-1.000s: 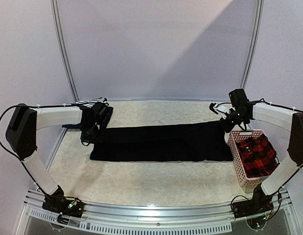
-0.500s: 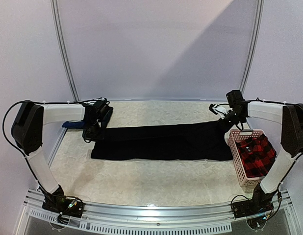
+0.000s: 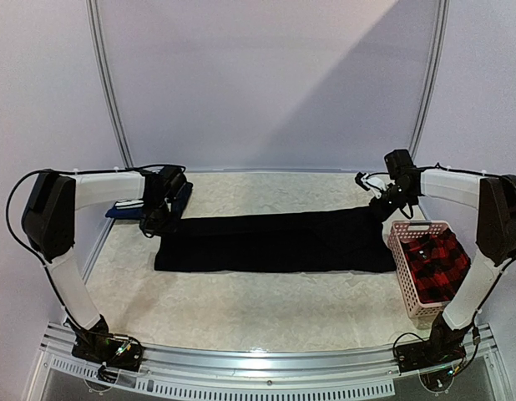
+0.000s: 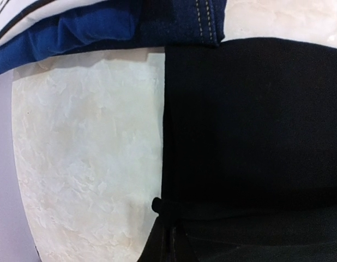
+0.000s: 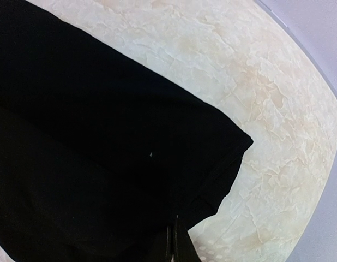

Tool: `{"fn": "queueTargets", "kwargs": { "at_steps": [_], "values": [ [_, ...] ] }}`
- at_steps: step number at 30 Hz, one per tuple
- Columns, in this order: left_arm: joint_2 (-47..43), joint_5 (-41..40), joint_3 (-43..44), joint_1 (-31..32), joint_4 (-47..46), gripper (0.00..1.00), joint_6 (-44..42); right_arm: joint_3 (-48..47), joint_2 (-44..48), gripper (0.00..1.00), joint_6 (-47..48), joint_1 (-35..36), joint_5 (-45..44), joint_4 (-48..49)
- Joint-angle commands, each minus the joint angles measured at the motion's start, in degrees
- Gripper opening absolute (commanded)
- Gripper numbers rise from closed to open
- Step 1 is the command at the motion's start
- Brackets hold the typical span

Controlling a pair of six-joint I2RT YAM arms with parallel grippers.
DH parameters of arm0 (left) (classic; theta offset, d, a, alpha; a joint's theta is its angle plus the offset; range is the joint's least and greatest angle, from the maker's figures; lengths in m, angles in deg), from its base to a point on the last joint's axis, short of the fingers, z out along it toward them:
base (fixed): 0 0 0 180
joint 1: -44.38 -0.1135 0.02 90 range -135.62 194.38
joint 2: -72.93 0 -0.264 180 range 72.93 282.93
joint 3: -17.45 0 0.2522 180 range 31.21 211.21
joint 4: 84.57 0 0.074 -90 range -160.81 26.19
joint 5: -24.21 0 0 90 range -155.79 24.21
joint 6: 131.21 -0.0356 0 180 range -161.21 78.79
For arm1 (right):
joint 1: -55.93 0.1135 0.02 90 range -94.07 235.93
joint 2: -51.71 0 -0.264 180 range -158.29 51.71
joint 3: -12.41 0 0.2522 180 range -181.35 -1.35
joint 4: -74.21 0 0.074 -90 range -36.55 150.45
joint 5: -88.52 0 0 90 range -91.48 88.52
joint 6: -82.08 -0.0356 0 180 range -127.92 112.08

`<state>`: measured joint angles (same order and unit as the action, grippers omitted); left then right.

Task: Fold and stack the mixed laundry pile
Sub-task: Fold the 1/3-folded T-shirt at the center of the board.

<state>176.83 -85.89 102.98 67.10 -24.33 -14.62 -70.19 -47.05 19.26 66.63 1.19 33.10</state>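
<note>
The large black shirt [image 3: 275,242] lies as a long flat band across the middle of the table. My left gripper [image 3: 158,224] is at its far left corner and is shut on the shirt's edge [image 4: 169,215]. My right gripper [image 3: 383,210] is at the far right corner, jaws shut on the black fabric [image 5: 176,240]. A navy piece [image 4: 103,27] lies folded just beyond the shirt's left end, with the striped tank top [image 4: 10,11] on it. The red-black plaid shirt [image 3: 437,263] sits in the basket.
The pink slotted basket [image 3: 421,225] stands at the right edge, touching the shirt's right end. The folded pile [image 3: 123,211] sits at the back left under my left arm. Curved frame poles [image 3: 108,83] rise along the back wall.
Both arms have shifted slightly inward and toward the back while holding the shirt's far corners. The shirt band now lies straighter, and my left arm hides more of the striped top.
</note>
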Motion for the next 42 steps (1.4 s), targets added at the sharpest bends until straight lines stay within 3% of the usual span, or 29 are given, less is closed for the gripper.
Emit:
{"fn": "queueTargets", "kwargs": {
  "at_steps": [1,8,18,21,23,26,29,34,37,42],
  "values": [
    [-1.35,-2.58,1.09,-1.15,5.07,0.0,0.04,-2.23,-1.46,0.0,-0.99,-0.68,0.8,-0.83],
    [-1.66,-3.48,0.52,-1.27,5.37,0.0,0.06,-2.39,-2.16,0.0,-1.24,-0.68,1.61,-0.62],
    [8.38,-2.75,8.81,-1.36,3.59,0.0,-1.99,-6.76,-7.81,0.0,-2.96,-0.7,-0.63,-1.27],
    [8.91,-2.63,10.39,-1.25,6.14,0.11,-0.72,-10.36,-9.69,0.23,-3.93,-0.65,0.27,-6.37],
    [5.72,-3.19,9.44,-0.83,6.77,0.25,0.12,-10.02,-8.26,0.34,-4.47,-0.91,-0.17,-7.48],
    [-1.06,-3.71,6.95,0.09,7.07,0.28,0.95,-8.16,-2.74,0.47,-4.76,-1.35,-0.07,-9.7],
    [-7.5,-1.55,3.3,1.9,5.47,0.29,0.2,-6.24,1.91,0.49,-2.16,-1.3,6.6,-15.14],
    [-11.87,12.8,-6.55,3.83,-0.63,0.28,-2.07,-0.31,6.08,0.5,7.45,-1.15,15.99,-24.21],
    [-11.27,18.63,-10.58,5.61,-1.3,0.29,-5.13,4.46,7.76,0.51,15.7,-0.71,15.6,-27.17],
    [-9.65,16.22,-12.72,9.5,0.34,0.38,-11.68,7.93,8.45,0.53,23.91,-0.33,11.57,-28.36]
  ]
}}
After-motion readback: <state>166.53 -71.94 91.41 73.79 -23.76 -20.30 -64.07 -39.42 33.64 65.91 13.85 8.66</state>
